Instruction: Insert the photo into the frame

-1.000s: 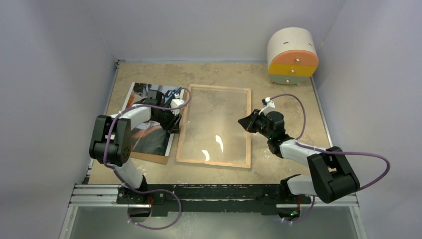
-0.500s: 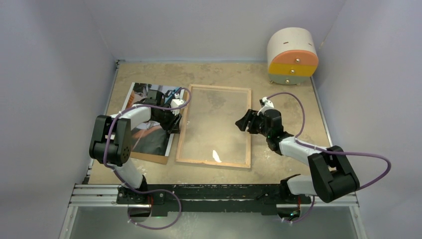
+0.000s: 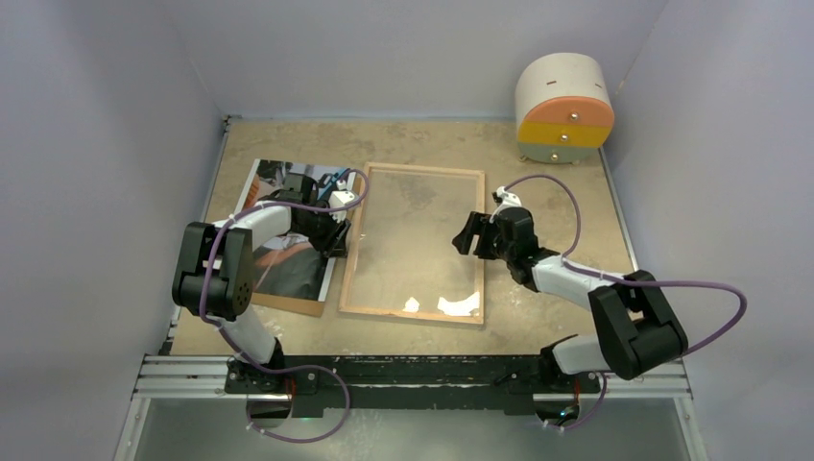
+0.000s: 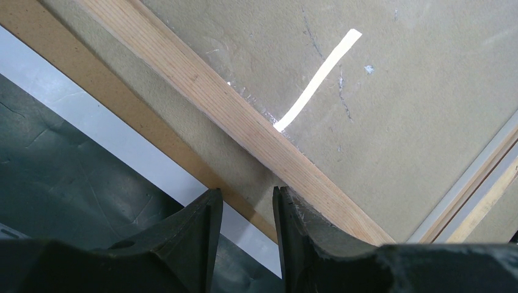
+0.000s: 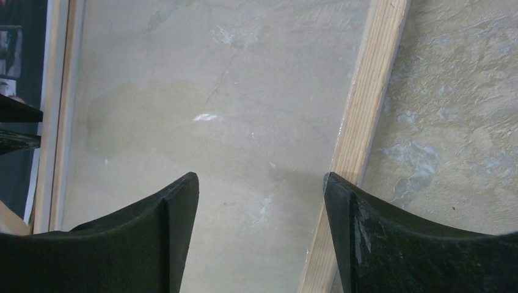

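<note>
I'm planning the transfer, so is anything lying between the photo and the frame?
Nothing lies between them. The left end effector hangs over the edge of the photo, beside the left rail of the frame.

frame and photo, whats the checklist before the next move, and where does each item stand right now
1. frame lying flat, wood back up: ok
2. frame opening free for the photo: ok, only glass shows
3. right tool open and holding nothing: ok
4. photo in the frame: not ok, it lies on the hardboard sheet beside the frame's left rail
5. left tool gripping the photo: not ok, jaws slightly apart at the photo's right edge, nothing between them
6. left tool touching the photo or the rail: cannot tell, its tips hide the contact
</note>
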